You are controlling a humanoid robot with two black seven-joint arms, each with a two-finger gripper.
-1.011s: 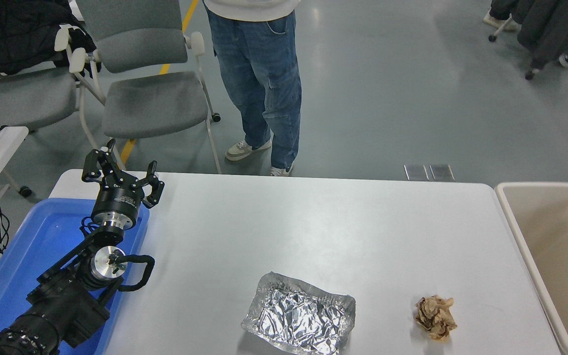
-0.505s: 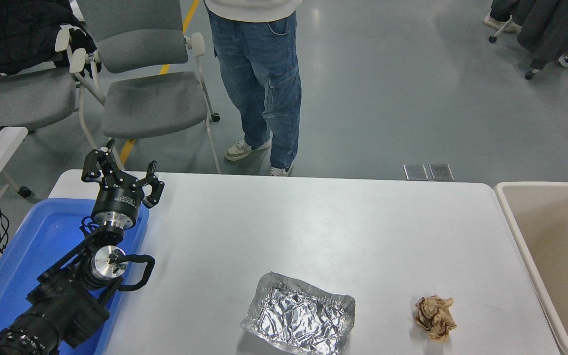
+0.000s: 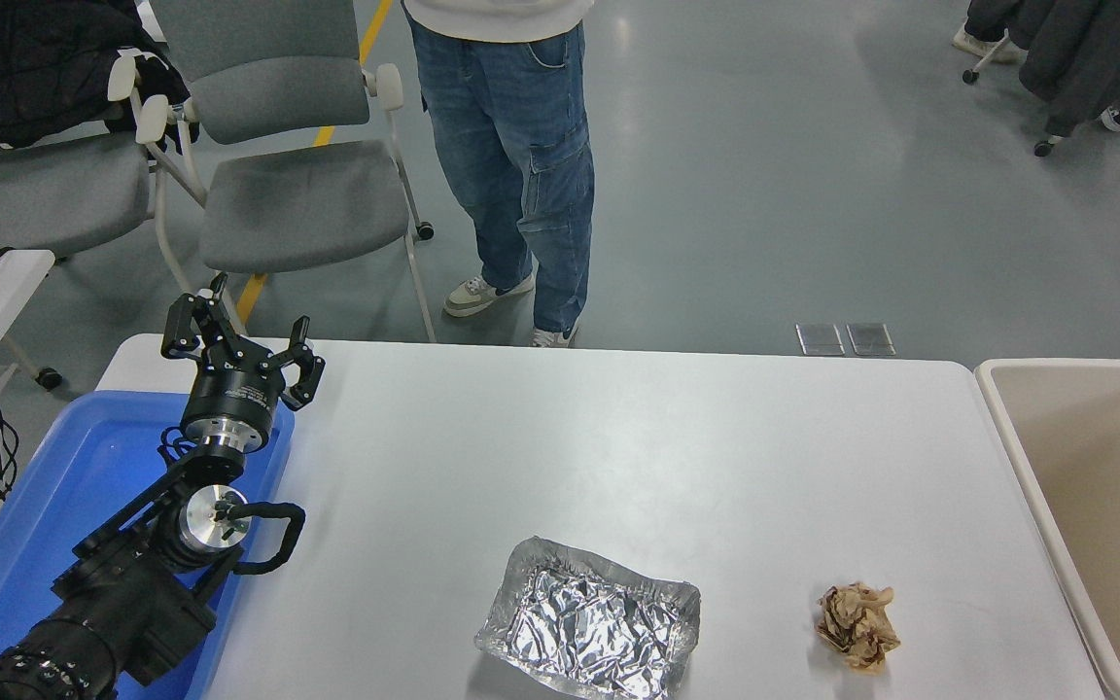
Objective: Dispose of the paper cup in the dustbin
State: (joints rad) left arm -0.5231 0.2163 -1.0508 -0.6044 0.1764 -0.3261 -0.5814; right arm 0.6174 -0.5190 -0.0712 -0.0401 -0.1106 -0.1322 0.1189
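Observation:
The paper cup is out of view. The beige dustbin (image 3: 1095, 486) stands off the table's right end, its tan inside showing, cut off by the picture's edge. My left arm is parked at the lower left over the blue tray. Its gripper (image 3: 237, 335) is open and empty near the table's far left corner. My right arm and its gripper are out of view.
A blue plastic tray (image 3: 54, 496) lies at the table's left end. A crinkled silver foil tray (image 3: 591, 630) sits at the front middle and a crumpled brown paper ball (image 3: 857, 624) at the front right. A person in jeans (image 3: 507, 165) stands beyond the table, beside grey chairs (image 3: 297, 199).
The view has not shifted, so the dustbin's rim sits as before. A hand at the far left edge has moved a bit. My left arm has not moved.

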